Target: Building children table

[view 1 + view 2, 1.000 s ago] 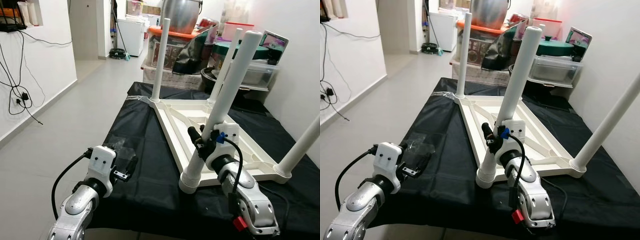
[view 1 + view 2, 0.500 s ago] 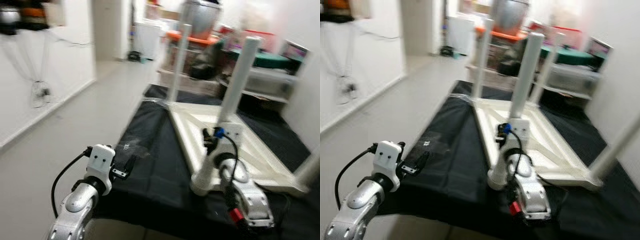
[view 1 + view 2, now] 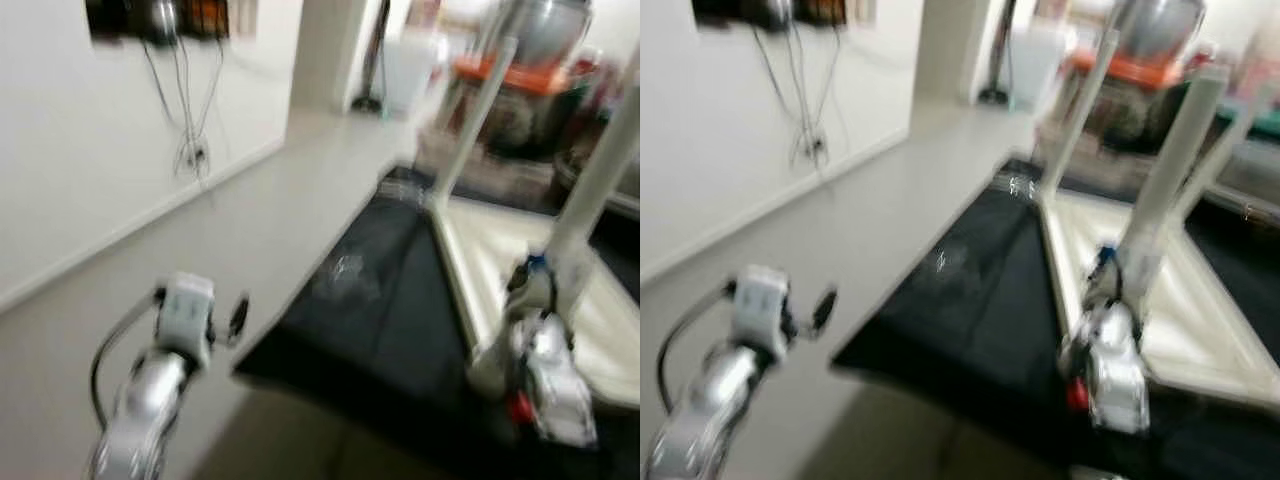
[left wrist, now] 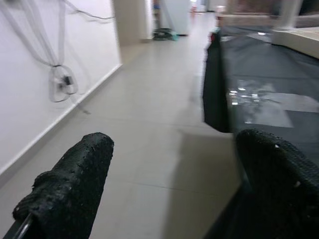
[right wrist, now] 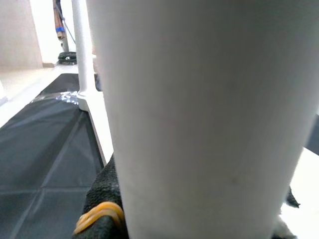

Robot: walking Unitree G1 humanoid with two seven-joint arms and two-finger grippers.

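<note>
Children table: lay upside down on the black-covered desk, white legs pointing up; head views blurred.
Near leg: stood at the corner of the children table closest to the robot, tilted a little; filled the middle of the right wrist view.
Right claw: pressed against the near leg low down, black fingers touching the leg on either side, pinching it.
Left claw: spread wide, nothing between the two black fingers; hung off the desk's left edge, above the pale floor.
Clear plastic sheet: lay flat on the desk, left of the children table, apart from it.
Far leg: rose from the children table's far left corner.
Cables: hung down the white wall, well left of the desk.
</note>
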